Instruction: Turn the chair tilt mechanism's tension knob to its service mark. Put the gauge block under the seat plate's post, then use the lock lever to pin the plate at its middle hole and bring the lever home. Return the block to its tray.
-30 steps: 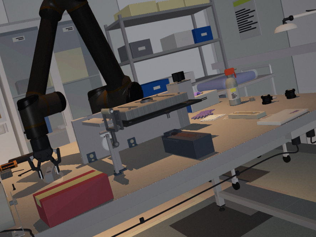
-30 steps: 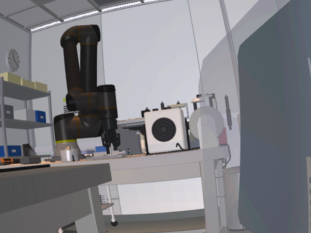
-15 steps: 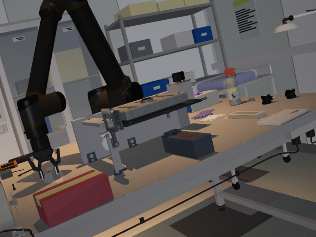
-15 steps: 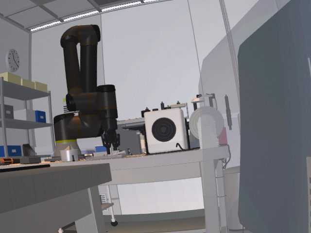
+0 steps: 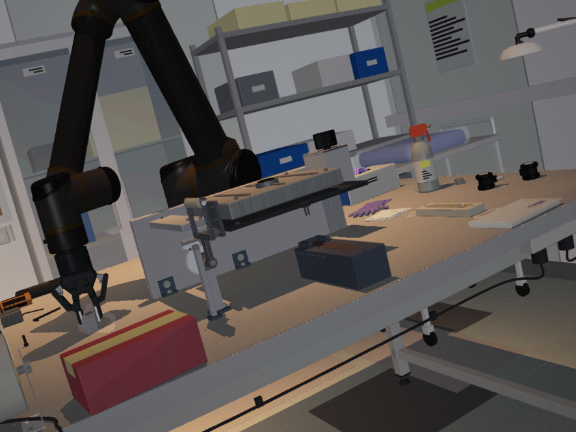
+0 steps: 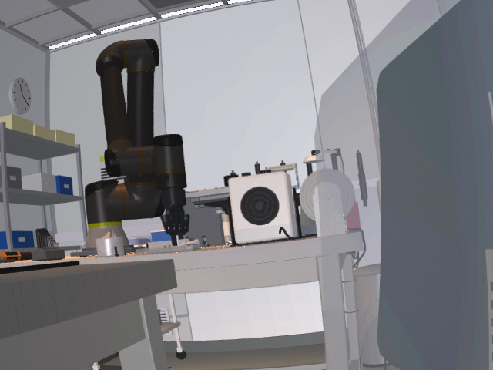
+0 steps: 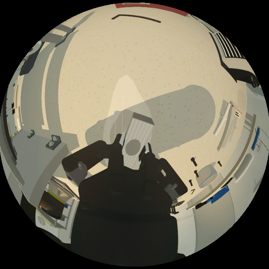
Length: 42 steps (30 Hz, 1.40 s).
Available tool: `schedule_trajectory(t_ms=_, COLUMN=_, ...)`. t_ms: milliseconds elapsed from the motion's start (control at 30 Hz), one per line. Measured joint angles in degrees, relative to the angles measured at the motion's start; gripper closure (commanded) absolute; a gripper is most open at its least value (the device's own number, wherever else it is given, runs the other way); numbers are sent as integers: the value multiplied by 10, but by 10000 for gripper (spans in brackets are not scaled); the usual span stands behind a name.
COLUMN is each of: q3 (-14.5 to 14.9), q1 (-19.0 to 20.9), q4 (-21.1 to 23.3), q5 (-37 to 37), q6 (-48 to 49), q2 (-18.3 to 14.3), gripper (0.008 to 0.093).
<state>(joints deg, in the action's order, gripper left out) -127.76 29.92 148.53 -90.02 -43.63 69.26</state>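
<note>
The gauge block (image 7: 137,140), a pale grey ribbed block with a round mark, sits in its clear tray (image 5: 95,322) at the table's left end. My gripper (image 5: 88,313) (image 7: 134,145) is down over it with a finger on each side, closing on the block. The tilt mechanism (image 5: 260,205) stands to the right, its seat plate (image 5: 279,188) tilted. Its lock lever (image 5: 204,242) hangs at the near end beside a toothed dial. I cannot make out the tension knob for certain.
A red box (image 5: 132,358) lies just in front of the gripper near the table edge. A dark box (image 5: 344,263) sits under the plate's far end. Screws (image 7: 194,170) and a white ring (image 7: 208,175) lie close by. A spray bottle (image 5: 425,160) stands farther right.
</note>
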Motion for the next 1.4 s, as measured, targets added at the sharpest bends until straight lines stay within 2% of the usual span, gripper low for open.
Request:
schedule_trajectory(t_ms=367, q3=0, q1=0, q4=0, q5=0, q6=0, q2=0, gripper=934)
schedule_trajectory(t_ms=833, q3=0, q1=0, q4=-5, q5=1, q6=0, q2=2, gripper=934)
schedule_trajectory(t_ms=1400, q3=9, q1=0, q4=-50, q5=0, q6=0, q2=41, gripper=934)
